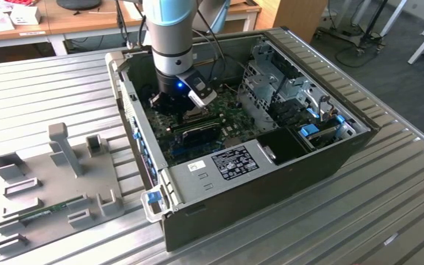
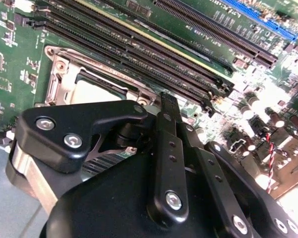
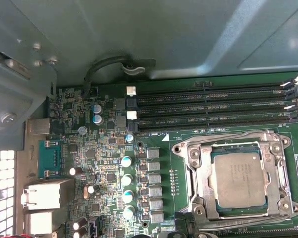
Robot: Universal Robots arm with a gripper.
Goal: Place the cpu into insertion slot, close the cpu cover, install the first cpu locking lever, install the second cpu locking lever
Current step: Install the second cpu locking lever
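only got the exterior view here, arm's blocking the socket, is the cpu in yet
Observer: Yes. In the first wrist view the cpu lies flat inside the socket.
Operator: cover up or down
Observer: Down. The cpu cover lies flat around the chip, and the grey top shows through its cut-out.
Operator: where's the gripper exactly
Observer: In the second wrist view the gripper is low over the motherboard, at the socket's edge nearest the memory slots.
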